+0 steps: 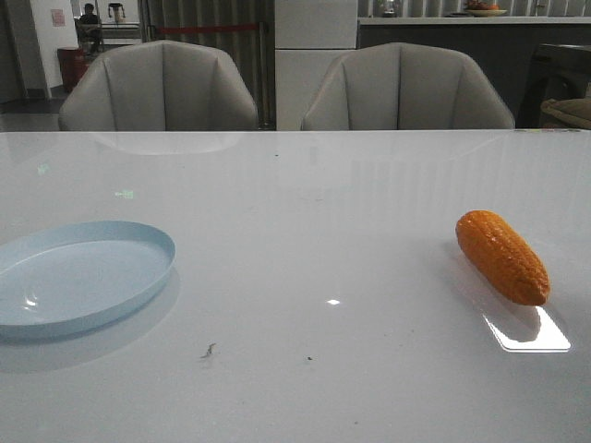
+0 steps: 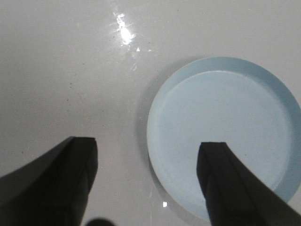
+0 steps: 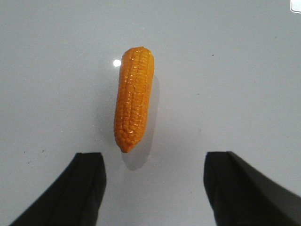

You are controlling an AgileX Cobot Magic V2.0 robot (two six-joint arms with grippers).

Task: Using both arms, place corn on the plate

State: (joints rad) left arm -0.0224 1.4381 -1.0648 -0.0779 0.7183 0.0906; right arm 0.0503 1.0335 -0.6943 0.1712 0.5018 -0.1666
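Observation:
The orange corn (image 1: 503, 256) lies on the white table at the right, tilted, apart from everything. The pale blue plate (image 1: 78, 277) sits empty at the left. Neither arm shows in the front view. In the left wrist view my left gripper (image 2: 148, 155) is open and empty above the table, one finger over bare table, the other finger (image 2: 221, 179) over the plate (image 2: 225, 127). In the right wrist view my right gripper (image 3: 153, 172) is open and empty; the corn (image 3: 133, 99) lies just beyond the fingertips, its pointed end toward the gap.
Two grey armchairs (image 1: 159, 88) (image 1: 406, 89) stand behind the table's far edge. A bright light reflection (image 1: 528, 330) lies on the table just in front of the corn. A few small dark specks (image 1: 209, 350) mark the near middle.

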